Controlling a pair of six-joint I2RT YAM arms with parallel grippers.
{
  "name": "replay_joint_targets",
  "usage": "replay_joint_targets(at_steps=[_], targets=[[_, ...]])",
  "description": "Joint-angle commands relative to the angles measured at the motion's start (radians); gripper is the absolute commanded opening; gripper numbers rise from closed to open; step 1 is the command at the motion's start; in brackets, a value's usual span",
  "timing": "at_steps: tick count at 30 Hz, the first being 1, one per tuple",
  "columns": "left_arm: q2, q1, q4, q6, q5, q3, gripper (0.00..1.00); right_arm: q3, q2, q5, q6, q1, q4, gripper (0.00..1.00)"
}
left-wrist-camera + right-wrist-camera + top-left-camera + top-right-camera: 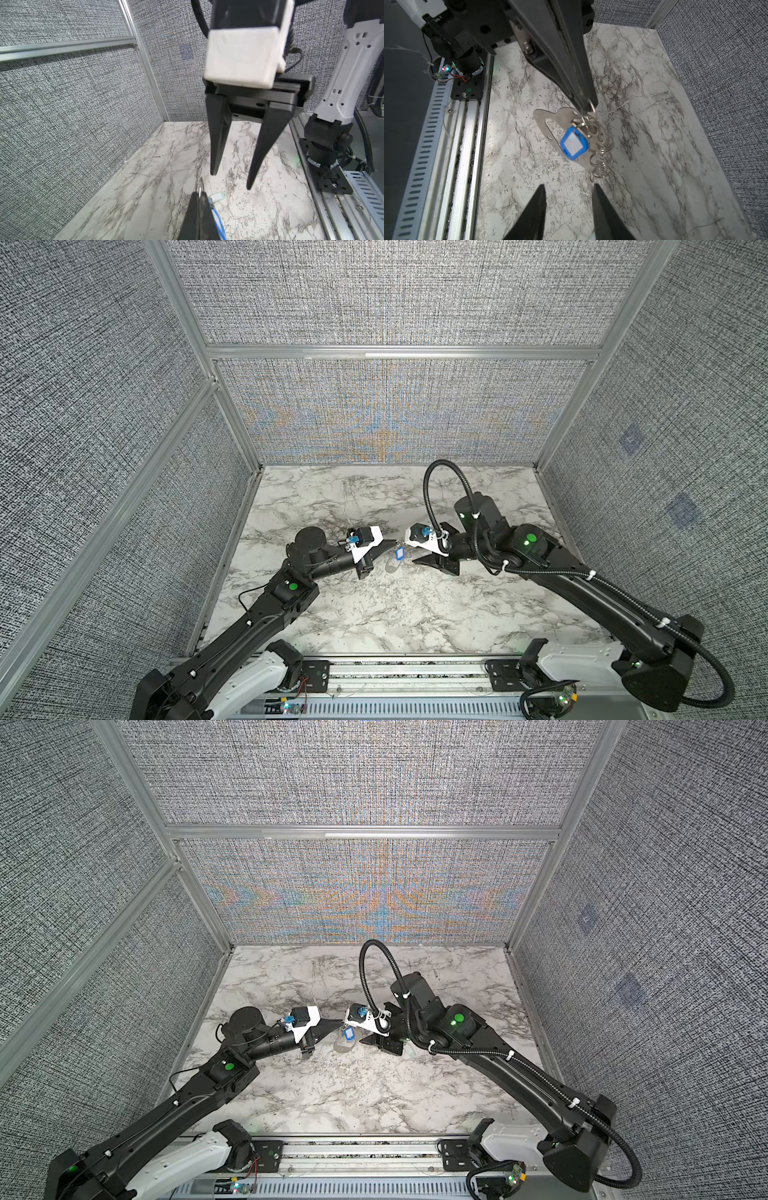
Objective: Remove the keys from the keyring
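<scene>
Both top views: left gripper [394, 542] pinched shut on keyring [400, 552], held between the arms, probably to present it.
Left wrist: right gripper [231, 180] half open, empty, facing it.
Right wrist: plate [550, 122] and blue tag [574, 144] dangle below; key not discernible.

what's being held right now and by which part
The left gripper pinches the keyring by its metal ring; the right gripper holds nothing.

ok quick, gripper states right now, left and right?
Left gripper: shut, pinching the keyring.
Right gripper: open, nothing between its jaws.
</scene>
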Motion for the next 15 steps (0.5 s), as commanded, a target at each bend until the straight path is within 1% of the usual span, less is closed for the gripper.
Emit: replay_joint_targets(at_steps=[1, 3, 8, 12, 15], targets=[[0.000, 0.000, 0.091, -0.040, 0.009, -0.001, 0.00, -0.047, -0.016, -0.032, 0.120, 0.002, 0.179, 0.43], [-0.003, 0.001, 0.107, -0.047, 0.015, -0.007, 0.00, -0.067, -0.012, -0.043, 0.150, 0.001, 0.228, 0.45], [-0.004, 0.001, 0.137, -0.058, 0.036, -0.016, 0.00, -0.073, 0.025, -0.075, 0.181, 0.002, 0.280, 0.46], [-0.002, 0.000, 0.145, -0.062, 0.044, -0.016, 0.00, -0.080, 0.036, -0.119, 0.192, 0.002, 0.321, 0.45], [-0.002, 0.000, 0.150, -0.062, 0.039, -0.015, 0.00, -0.081, 0.044, -0.158, 0.198, 0.002, 0.325, 0.42]])
